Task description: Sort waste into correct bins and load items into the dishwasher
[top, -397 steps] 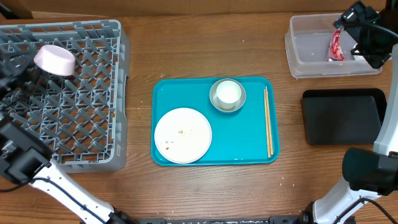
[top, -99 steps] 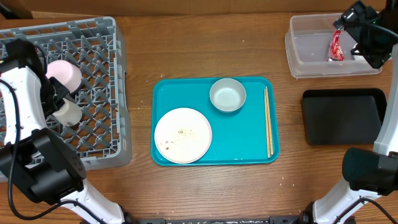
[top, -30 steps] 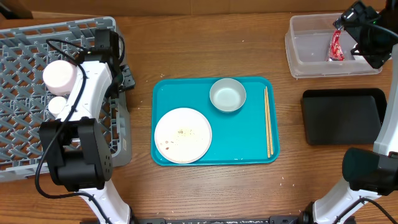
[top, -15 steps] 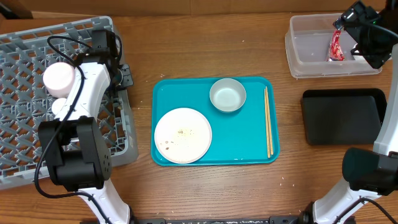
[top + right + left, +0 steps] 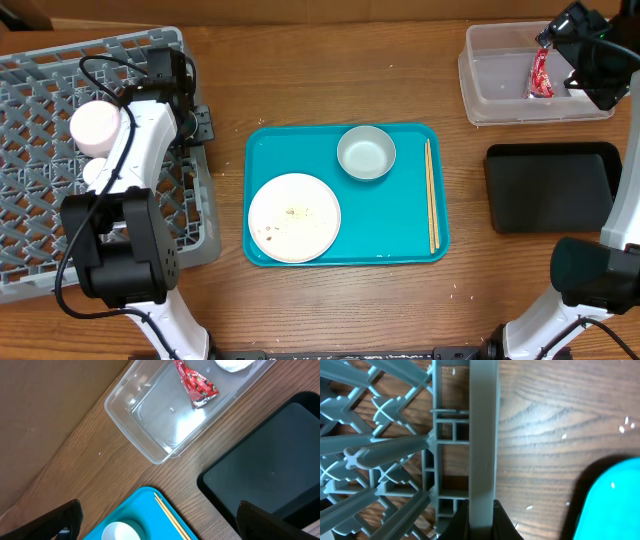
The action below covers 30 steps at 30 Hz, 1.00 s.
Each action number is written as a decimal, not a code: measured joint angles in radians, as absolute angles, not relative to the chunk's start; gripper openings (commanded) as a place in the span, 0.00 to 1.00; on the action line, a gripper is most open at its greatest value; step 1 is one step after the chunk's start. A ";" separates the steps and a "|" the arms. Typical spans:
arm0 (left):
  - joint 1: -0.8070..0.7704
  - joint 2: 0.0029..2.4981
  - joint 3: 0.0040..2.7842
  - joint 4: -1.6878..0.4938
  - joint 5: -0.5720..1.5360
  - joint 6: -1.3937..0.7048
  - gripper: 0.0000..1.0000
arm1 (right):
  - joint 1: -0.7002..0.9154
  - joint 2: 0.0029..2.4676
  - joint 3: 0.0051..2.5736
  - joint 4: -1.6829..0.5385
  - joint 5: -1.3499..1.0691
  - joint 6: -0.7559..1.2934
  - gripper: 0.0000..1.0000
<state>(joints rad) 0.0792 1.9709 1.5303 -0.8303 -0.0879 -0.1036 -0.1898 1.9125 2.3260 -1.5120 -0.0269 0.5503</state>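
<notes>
Left gripper [image 5: 482,512] clamps rim of grey lattice dish rack [image 5: 60,220]; right gripper [image 5: 160,522] gapes.
Clear rectangular tub [image 5: 150,450] holds crumpled red wrapper [image 5: 196,385], perhaps a white napkin [image 5: 232,364].

A: Where's the grey rack [image 5: 40,215]?

B: Far left, sitting skewed. A pale bowl [image 5: 95,128] lies upturned in its grid, with a small cup [image 5: 91,172] just beside it.

A: The rest?

B: On the teal tray [image 5: 400,245] are the white plate [image 5: 294,217] (a few crumbs [image 5: 291,212] on it), the steel bowl [image 5: 366,153], upright, and the chopsticks [image 5: 431,195] along the right edge. The red wrapper [image 5: 541,75] and napkin [image 5: 234,364] lie in the clear tub [image 5: 495,85], with the black tray [image 5: 552,186] near it.
</notes>
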 measured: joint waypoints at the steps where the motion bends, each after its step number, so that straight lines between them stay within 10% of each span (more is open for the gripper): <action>1: 0.080 1.971 1.530 -0.838 -0.087 -0.092 0.04 | -0.190 1.913 2.326 -1.511 -0.027 0.550 1.00; 30: 0.105 1.967 1.530 -0.854 -0.062 0.175 0.04 | -0.190 1.913 2.326 -1.512 -0.027 0.550 1.00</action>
